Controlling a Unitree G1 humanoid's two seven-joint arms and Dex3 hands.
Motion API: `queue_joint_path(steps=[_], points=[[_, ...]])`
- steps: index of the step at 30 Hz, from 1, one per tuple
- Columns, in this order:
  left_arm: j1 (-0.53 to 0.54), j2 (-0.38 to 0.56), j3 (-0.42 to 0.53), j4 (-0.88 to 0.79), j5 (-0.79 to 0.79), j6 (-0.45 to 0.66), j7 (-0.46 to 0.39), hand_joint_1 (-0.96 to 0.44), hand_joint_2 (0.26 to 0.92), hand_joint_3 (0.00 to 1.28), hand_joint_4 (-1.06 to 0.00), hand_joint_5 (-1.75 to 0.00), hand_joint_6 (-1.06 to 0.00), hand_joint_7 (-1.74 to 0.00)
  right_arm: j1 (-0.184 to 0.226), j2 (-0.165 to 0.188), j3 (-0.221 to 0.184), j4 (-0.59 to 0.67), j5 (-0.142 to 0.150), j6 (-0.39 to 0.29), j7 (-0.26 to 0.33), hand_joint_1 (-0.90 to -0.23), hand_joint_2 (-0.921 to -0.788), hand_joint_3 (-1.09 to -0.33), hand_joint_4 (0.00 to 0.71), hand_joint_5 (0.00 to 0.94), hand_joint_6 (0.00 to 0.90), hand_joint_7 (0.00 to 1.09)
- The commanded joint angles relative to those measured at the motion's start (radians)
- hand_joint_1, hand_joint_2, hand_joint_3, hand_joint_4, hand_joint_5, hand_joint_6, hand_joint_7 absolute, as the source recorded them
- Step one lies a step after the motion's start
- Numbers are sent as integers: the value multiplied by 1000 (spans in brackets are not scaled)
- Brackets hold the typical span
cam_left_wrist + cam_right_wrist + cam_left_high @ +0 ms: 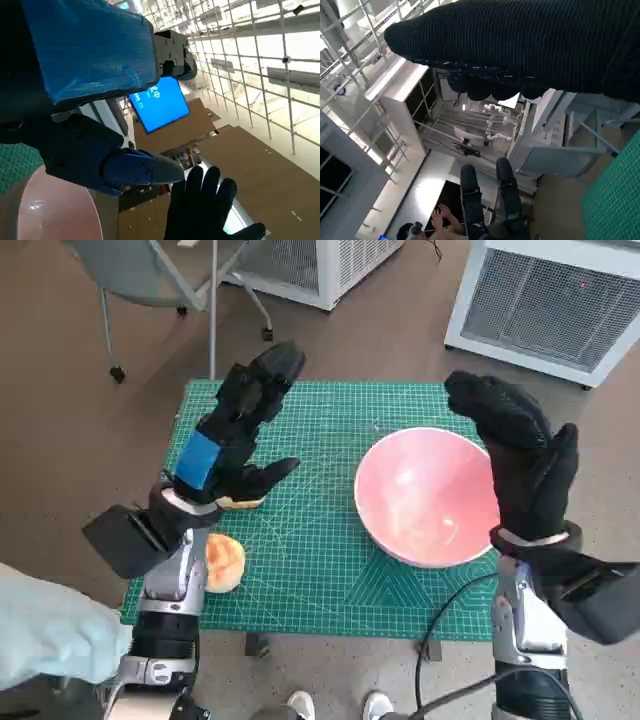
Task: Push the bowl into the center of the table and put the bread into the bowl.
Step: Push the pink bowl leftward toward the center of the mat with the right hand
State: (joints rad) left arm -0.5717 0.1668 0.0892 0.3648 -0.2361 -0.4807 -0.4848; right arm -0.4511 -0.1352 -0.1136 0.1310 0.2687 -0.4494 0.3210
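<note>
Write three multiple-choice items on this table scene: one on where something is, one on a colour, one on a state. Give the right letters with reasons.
1. Where does the bowl sit on the green mat?
A. on the robot's left side
B. on the robot's right side
C. off the mat, on the floor

2. What colour is the bowl?
A. pink
B. blue
C. black

3. What is in the bowl?
A. two bread pieces
B. one bread piece
C. nothing

Answers:
1 B: the head view shows it beside the right hand.
2 A: its inside and rim are pink.
3 C: its inside is bare; one bread piece lies on the mat by the left forearm and another shows under the left hand.
</note>
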Motion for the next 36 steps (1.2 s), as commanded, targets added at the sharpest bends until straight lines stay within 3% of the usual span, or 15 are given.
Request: queue_joint_path(steps=[1,28,36], points=[[-7,0,-1,-9,-5,7,1,-595,921,268,-135,-2,1,-453,22,0,1,4,-10,2,1,-665,-921,-705,112,1,-1,421],[8,3,0,-16,-3,16,3,-602,921,268,-151,-7,-1,-481,29,-4,-4,14,0,-1,10,-665,-921,-708,110,0,-1,409],[10,4,0,-16,-1,17,4,-606,921,268,-153,-6,1,-488,32,-36,-60,100,26,-53,33,-663,-921,-716,110,0,-1,405]])
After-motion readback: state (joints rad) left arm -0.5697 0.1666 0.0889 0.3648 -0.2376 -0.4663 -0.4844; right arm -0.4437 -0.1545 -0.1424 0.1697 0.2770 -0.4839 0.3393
